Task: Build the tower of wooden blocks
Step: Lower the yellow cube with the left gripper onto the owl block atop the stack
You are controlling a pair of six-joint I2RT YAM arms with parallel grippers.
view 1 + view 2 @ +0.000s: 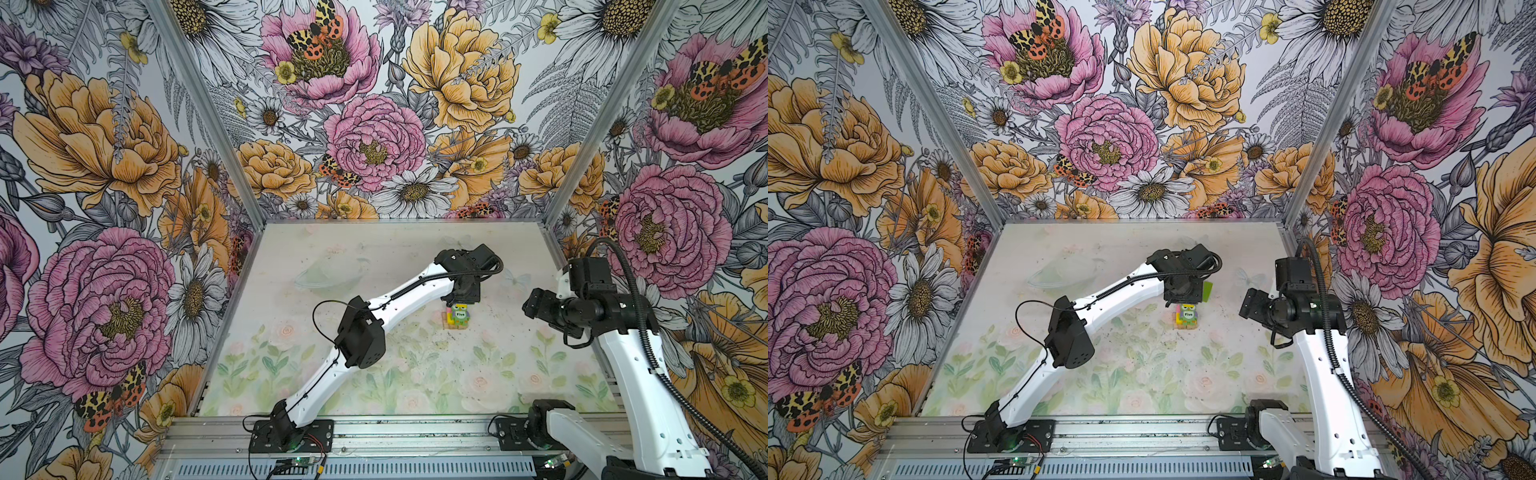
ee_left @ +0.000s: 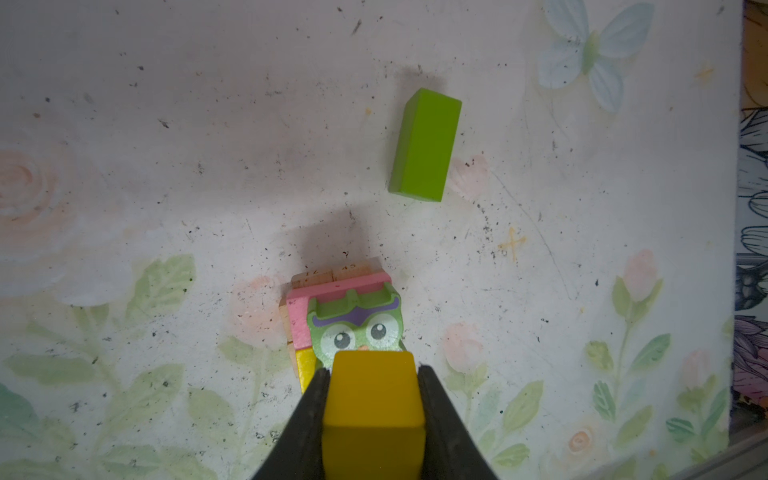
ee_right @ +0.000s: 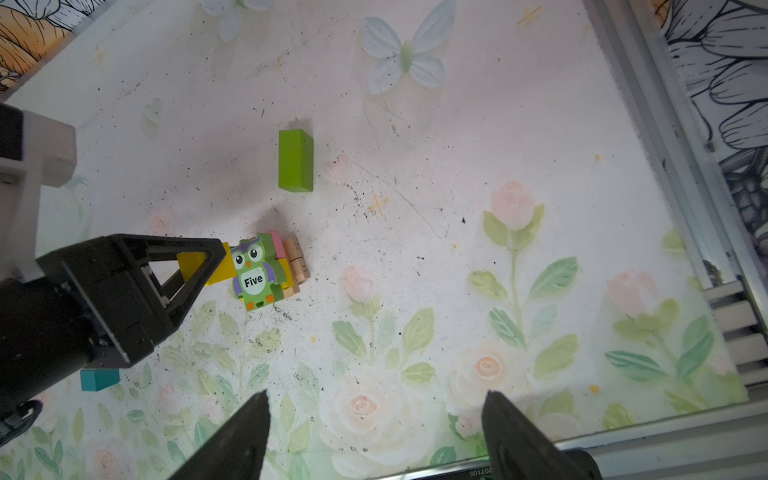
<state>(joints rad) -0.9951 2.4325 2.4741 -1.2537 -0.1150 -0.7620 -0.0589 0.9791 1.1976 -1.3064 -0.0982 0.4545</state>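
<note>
Hovering over the half-built tower (image 2: pixel 338 286), left fingers (image 2: pixel 307 424) grip a yellow block (image 2: pixel 374 390), right fingers (image 3: pixel 243 440) open at three o'clock; next, likely a level, gentle set-down.

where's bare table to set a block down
Bare: the stretch between the wood block tower and the front rail, and the strip from tower to right wall, under the right pincer. Crowded: at the tower, with the left pincer holding a yellow cube, the lime-green bar and teal block nearby.

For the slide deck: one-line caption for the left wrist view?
Left gripper shut on yellow block by the owl tower; lime-green bar lies apart.
</note>
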